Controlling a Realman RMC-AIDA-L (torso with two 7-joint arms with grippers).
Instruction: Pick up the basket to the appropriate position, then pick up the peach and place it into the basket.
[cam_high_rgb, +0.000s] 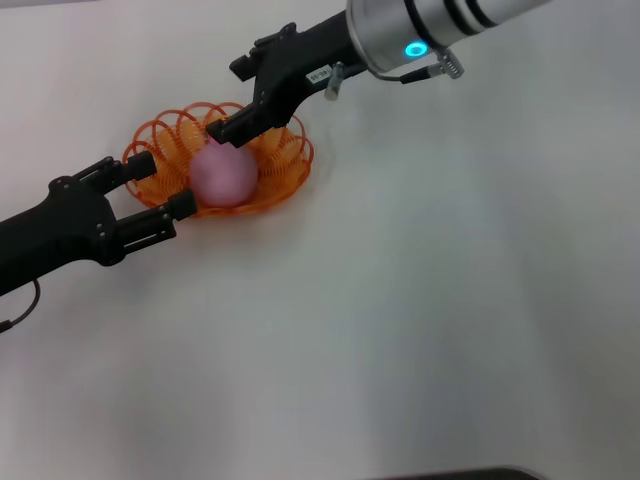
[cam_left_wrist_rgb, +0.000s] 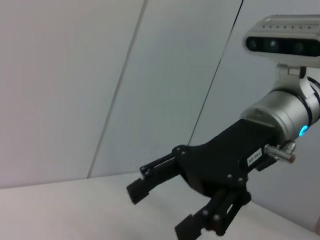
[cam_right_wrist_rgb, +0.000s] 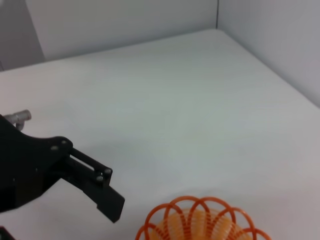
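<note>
The orange basket lies on the white table, left of the middle, and its rim also shows in the right wrist view. The pink peach rests inside it. My right gripper reaches in from the upper right and is open, with one finger just over the peach's top. It also shows open in the left wrist view. My left gripper is open at the basket's left end, with its fingers on either side of the rim there.
The white table spreads out to the right of the basket and in front of it. Pale walls meet in a corner behind the table. A black gripper finger shows beside the basket's rim in the right wrist view.
</note>
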